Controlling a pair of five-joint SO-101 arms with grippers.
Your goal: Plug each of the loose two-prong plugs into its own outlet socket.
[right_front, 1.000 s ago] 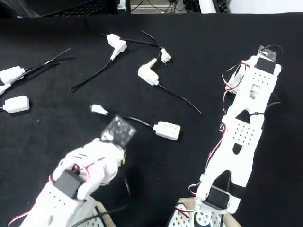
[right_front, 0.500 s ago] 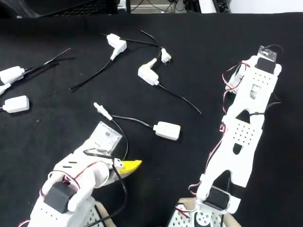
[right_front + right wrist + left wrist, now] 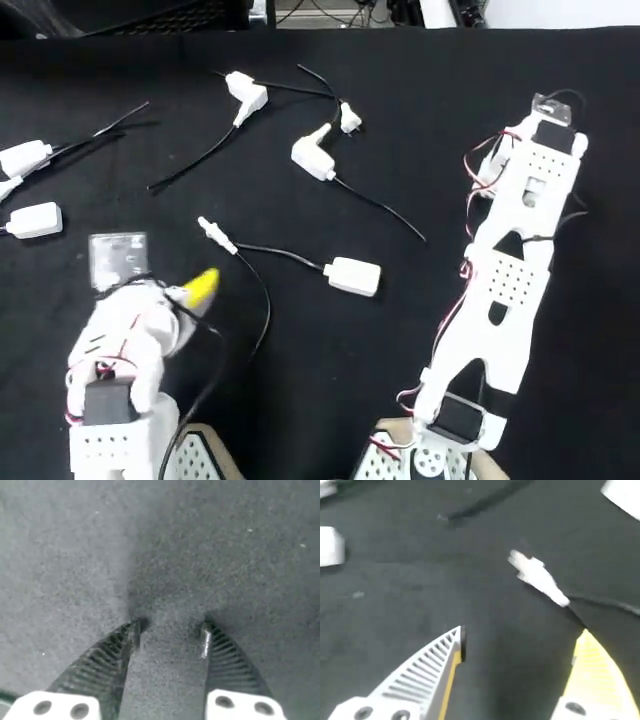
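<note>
A small white two-prong plug (image 3: pixel 214 236) lies on the black cloth, its thin cable running to a white outlet socket (image 3: pixel 353 275). My left gripper (image 3: pixel 184 283) hangs open just short of that plug, empty, with its yellow finger (image 3: pixel 203 287) nearest the cable. In the left wrist view the plug (image 3: pixel 538 576) sits ahead of the open left gripper (image 3: pixel 520 632), toward the yellow finger (image 3: pixel 592 667). The right arm (image 3: pixel 520 230) stretches along the table's right side. My right gripper (image 3: pixel 170 628) is open over bare cloth, nothing between its fingers.
More white plugs with black cables lie at the back: an angled one (image 3: pixel 314 157), another (image 3: pixel 247 94) and a small one (image 3: pixel 349 119). Two white sockets (image 3: pixel 33 220) (image 3: pixel 25 157) rest at the left edge. Open cloth lies between the two arms.
My left arm has swung to the left, off the plug's cable, and its gripper now points toward the plug. The plug turned slightly. The right arm barely shifted.
</note>
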